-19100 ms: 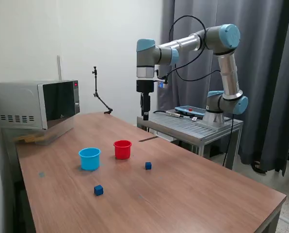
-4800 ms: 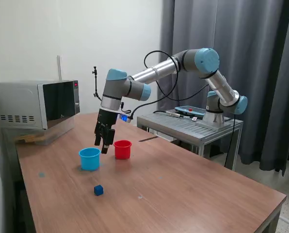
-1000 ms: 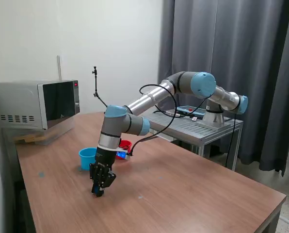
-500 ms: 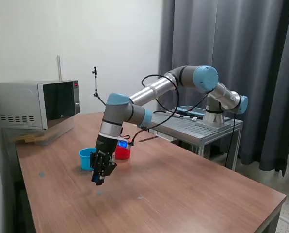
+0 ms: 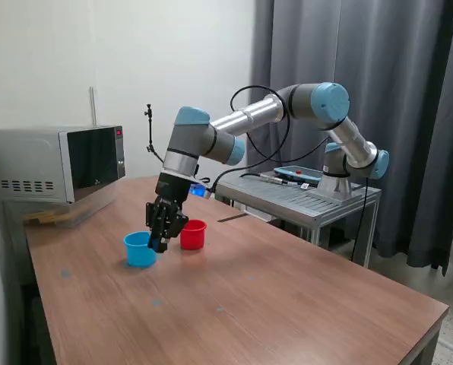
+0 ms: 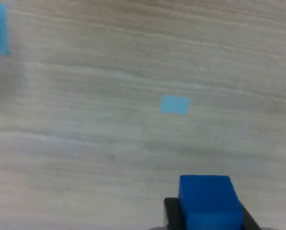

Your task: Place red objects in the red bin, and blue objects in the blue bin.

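Note:
My gripper (image 5: 159,242) is shut on a small dark blue cube (image 6: 208,201), which fills the space between the fingers in the wrist view. It hangs in the air in front of the light blue cup (image 5: 138,250), not yet over it. The two cups stand side by side on the wooden table (image 5: 287,304), the blue one to the exterior view's left. No red cubes and no second blue cube show; the insides of the cups are hidden. A light blue sliver (image 6: 0,28) at the edge of the wrist view may be the blue cup.
A microwave (image 5: 55,163) stands at the back on the exterior view's left. A metal side table (image 5: 302,199) carrying the arm's base stands behind the wooden table. A thin black stand (image 5: 156,148) rises at the back edge. A small light blue mark (image 6: 174,104) lies on the wood.
My gripper has lifted off the table with the blue cube in it and moved back and up in front of the blue cup.

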`<action>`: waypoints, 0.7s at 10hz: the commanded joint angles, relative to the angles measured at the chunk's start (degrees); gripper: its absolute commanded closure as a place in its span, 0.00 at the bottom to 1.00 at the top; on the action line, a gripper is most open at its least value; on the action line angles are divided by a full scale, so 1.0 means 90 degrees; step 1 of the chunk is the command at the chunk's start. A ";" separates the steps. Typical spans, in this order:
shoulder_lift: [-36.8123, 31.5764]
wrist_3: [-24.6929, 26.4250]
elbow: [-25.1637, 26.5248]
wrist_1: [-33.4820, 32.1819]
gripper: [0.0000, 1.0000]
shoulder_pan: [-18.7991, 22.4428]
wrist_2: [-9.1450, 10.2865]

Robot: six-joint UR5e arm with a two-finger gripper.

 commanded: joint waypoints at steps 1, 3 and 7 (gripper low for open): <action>-0.0291 0.0009 0.0048 0.0177 1.00 -0.0029 -0.0002; -0.0301 0.0058 0.0068 0.0178 1.00 -0.0107 -0.0138; -0.0282 0.0107 0.0068 0.0168 1.00 -0.0809 -0.0139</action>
